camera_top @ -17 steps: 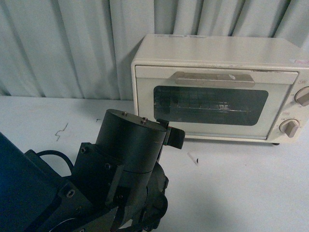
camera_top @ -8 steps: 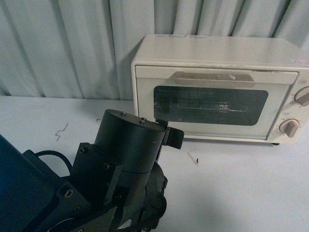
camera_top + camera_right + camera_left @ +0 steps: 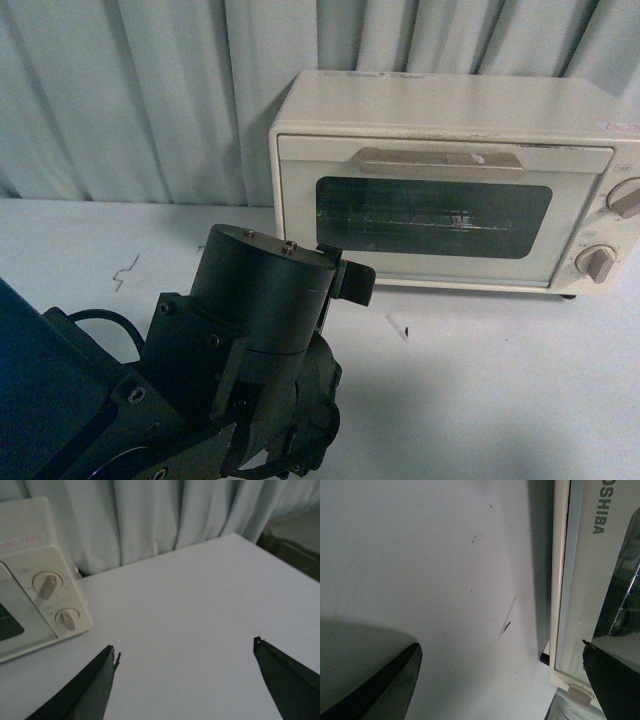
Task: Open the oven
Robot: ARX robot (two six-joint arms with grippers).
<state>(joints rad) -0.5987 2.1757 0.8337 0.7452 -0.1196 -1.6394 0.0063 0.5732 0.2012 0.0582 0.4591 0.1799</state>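
Fingers of L gripper spread wide, nothing btwn them; one tip is near the oven front's lower corner, contact unclear. R gripper also splayed & empty, over the table beside the oven's knob end. Oven sits at back of table, right of centre in front view, vs. curtain. Door shut, handle across its top, 2 knobs beside it. L arm fills front view's lower left.
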